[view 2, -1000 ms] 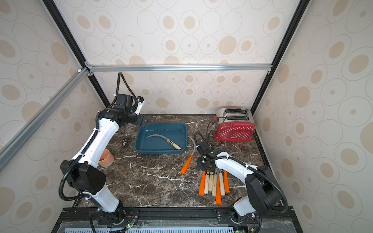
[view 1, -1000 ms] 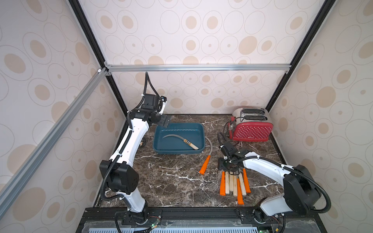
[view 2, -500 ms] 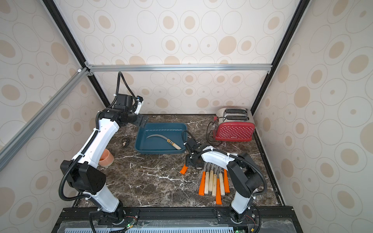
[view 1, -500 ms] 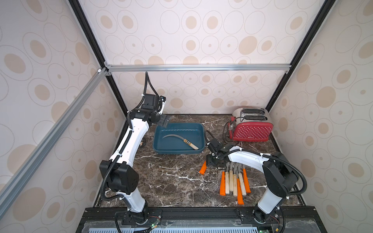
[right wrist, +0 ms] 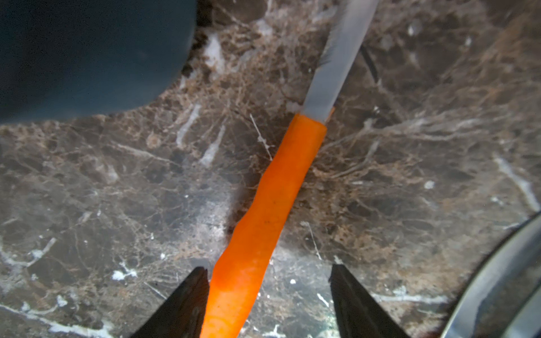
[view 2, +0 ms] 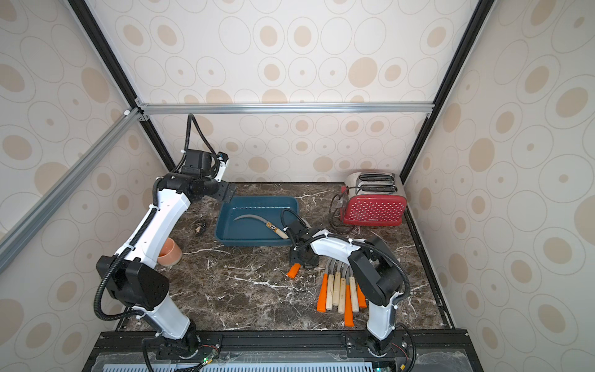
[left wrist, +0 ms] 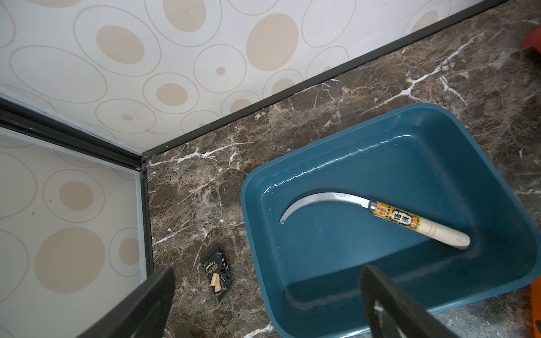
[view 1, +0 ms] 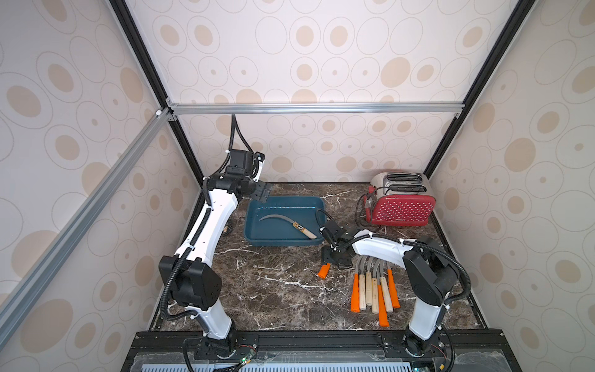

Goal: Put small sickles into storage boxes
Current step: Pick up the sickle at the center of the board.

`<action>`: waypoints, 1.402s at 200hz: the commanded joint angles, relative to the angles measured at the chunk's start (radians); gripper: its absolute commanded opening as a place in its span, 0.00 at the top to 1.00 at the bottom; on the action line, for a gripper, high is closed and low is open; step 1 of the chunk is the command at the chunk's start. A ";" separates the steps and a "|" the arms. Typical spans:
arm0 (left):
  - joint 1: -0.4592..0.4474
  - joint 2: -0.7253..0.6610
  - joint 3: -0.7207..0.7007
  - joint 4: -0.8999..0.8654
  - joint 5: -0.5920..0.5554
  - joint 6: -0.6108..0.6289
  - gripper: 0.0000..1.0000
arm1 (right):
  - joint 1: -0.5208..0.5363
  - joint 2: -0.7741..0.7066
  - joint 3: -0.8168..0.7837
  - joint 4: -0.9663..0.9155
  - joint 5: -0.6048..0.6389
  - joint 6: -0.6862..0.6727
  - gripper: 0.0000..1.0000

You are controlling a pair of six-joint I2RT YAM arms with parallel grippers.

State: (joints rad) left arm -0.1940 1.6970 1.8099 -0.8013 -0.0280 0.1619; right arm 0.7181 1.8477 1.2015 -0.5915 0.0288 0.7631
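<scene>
The dark teal storage box (view 1: pixel 285 199) stands at the back middle of the table. Inside it lies one small sickle (view 1: pixel 291 223) with a pale wood handle, also sharp in the left wrist view (left wrist: pixel 380 212). My left gripper (view 1: pixel 262 191) hangs open and empty above the box's far left corner. My right gripper (view 1: pixel 335 259) is low over a lone orange-handled sickle (view 1: pixel 323 270) just in front of the box. In the right wrist view its orange handle (right wrist: pixel 263 219) runs between the open fingers (right wrist: pixel 268 275), close against one finger, with a gap to the other. Several more sickles (view 1: pixel 373 286) lie side by side at the front right.
A red dotted toaster (view 1: pixel 399 206) with its black cord stands at the back right. A terracotta cup (view 2: pixel 169 252) sits behind the left arm, and a small black wrapper (left wrist: pixel 216 272) lies left of the box. Walls close in three sides.
My right gripper has moved left from the row of sickles to over the lone orange-handled one, and its jaws have widened a little. The left arm has stayed put.
</scene>
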 commanded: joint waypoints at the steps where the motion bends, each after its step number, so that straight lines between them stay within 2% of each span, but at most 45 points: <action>1: -0.003 -0.013 0.008 0.005 0.007 0.024 0.01 | 0.009 0.032 0.033 -0.048 0.025 0.022 0.31; 114: -0.004 -0.019 -0.001 0.011 0.031 0.036 0.01 | 0.011 0.083 0.066 -0.071 0.022 0.021 0.33; 206: -0.004 -0.024 0.009 0.007 0.051 0.045 0.01 | 0.007 0.035 -0.025 -0.113 0.082 0.015 0.42; 280: -0.003 -0.010 0.027 0.004 0.075 0.047 0.01 | 0.008 -0.045 -0.115 -0.085 -0.009 0.033 0.46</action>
State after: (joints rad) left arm -0.1940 1.6970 1.8038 -0.7925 0.0299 0.1806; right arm 0.7235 1.8153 1.1275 -0.6357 0.0692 0.7708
